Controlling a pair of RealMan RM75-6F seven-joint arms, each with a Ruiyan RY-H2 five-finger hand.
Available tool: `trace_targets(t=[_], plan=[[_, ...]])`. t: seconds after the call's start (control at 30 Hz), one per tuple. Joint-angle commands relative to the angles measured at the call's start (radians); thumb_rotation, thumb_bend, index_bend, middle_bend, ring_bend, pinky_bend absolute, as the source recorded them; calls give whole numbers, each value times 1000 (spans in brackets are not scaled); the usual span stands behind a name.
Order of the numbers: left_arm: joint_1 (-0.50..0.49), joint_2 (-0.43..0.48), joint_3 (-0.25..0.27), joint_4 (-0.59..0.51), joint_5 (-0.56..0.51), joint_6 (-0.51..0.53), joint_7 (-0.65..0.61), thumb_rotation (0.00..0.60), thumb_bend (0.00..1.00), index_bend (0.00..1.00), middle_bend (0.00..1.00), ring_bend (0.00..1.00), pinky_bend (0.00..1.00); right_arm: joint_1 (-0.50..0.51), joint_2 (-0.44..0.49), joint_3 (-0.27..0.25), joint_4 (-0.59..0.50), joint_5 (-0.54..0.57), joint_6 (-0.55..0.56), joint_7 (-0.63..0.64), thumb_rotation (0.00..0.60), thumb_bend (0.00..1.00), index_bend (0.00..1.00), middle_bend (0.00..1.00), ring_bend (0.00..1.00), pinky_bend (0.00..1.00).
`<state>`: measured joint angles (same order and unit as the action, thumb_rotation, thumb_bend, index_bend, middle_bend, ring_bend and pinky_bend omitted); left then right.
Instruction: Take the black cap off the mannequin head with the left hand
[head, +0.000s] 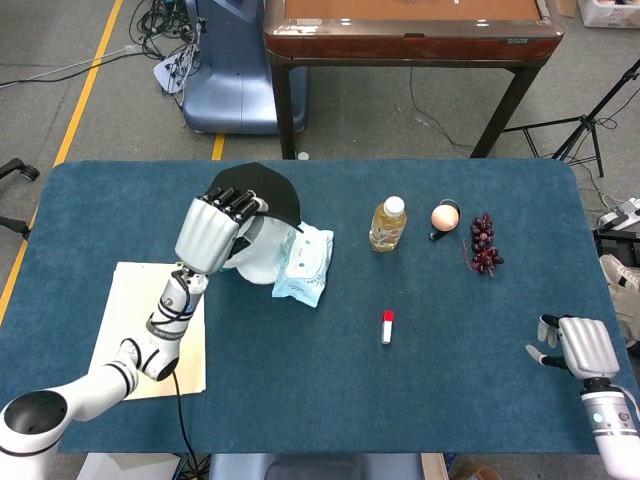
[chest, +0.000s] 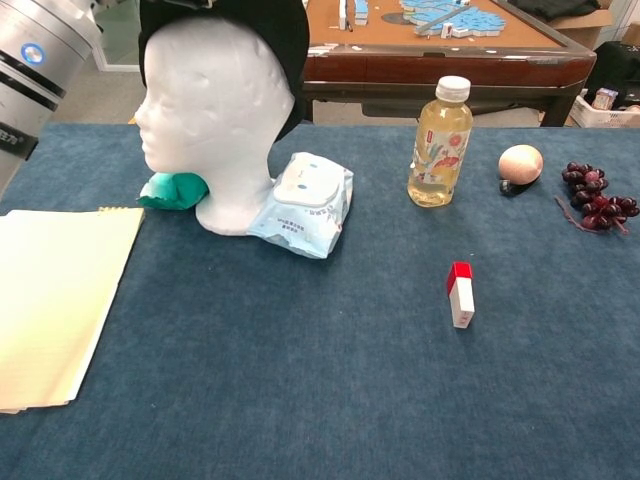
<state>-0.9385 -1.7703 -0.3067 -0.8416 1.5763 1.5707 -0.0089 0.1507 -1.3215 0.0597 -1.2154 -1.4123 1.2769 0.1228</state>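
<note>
Black cap (head: 262, 187) sits on the white mannequin head (chest: 208, 110), covering crown and back. Left hand (head: 212, 230) lies over the cap's front, fingers (head: 236, 205) curled on its edge, gripping it. Right hand (head: 578, 347) rests open at the table's (head: 420, 400) near right corner, holding nothing.

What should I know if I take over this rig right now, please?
Left hand: at the black cap, fingers on its front edge; whether they actually grip it cannot be told.
Right hand: near the table's right front edge, holding nothing, fingers apart.
The cap is on the mannequin head, which stands beside the wipes pack.
Done: the reach to the cap.
Left: confirm the grip, lift the cap clear.
</note>
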Motion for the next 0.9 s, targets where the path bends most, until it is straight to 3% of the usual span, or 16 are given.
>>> trace_targets(t=[0.03,0.9], plan=[[-3,-1,-3,4,-7,-4,0,600,585,556,632,555,707,0,0,0,0,0,0,0,600,184,649,716,579,606],[-27,25,-30,-28,-53,-33,24,600,585,556,632,555,707,3,-2,-3,1,-2,-3,-1,600,183,649,716,579,606]])
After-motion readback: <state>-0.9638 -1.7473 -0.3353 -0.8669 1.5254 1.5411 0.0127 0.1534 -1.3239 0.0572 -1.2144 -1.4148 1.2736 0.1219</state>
